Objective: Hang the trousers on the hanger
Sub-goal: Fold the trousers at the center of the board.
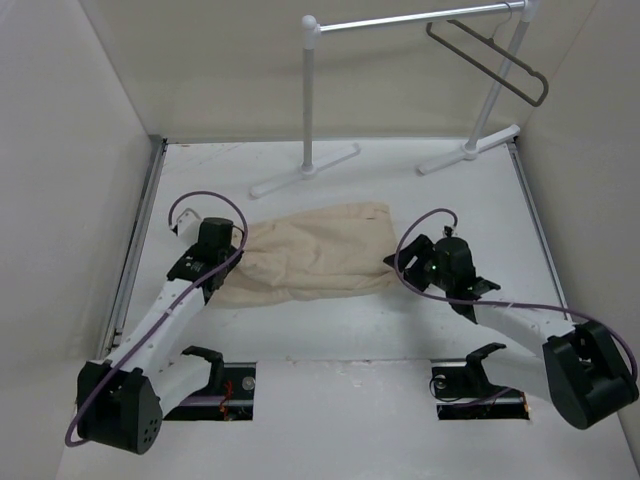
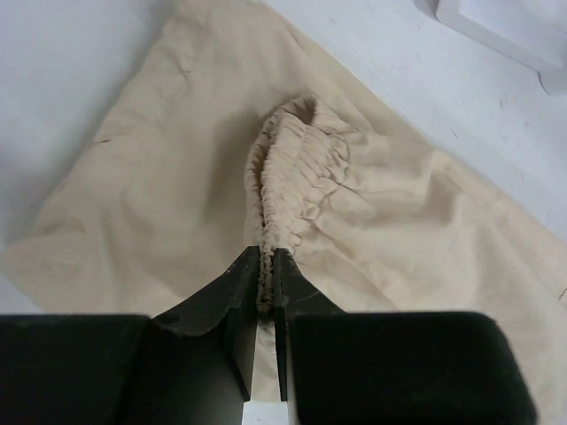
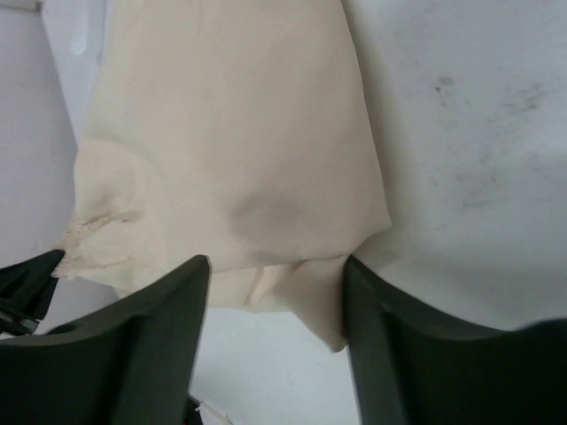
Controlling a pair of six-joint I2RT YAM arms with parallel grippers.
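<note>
White table, walled in; trousers lie flat between both arms, long axis left to right. At the left end the left hand is pinched tight on the gathered waistband. At the right end the right hand is spread wide, jaws straddling the cloth edge, gripping nothing. Up on the rack the hanger hangs far right, well apart; right arm nearer.

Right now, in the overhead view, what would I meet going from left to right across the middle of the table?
left end effector → trousers → right end effector
</note>
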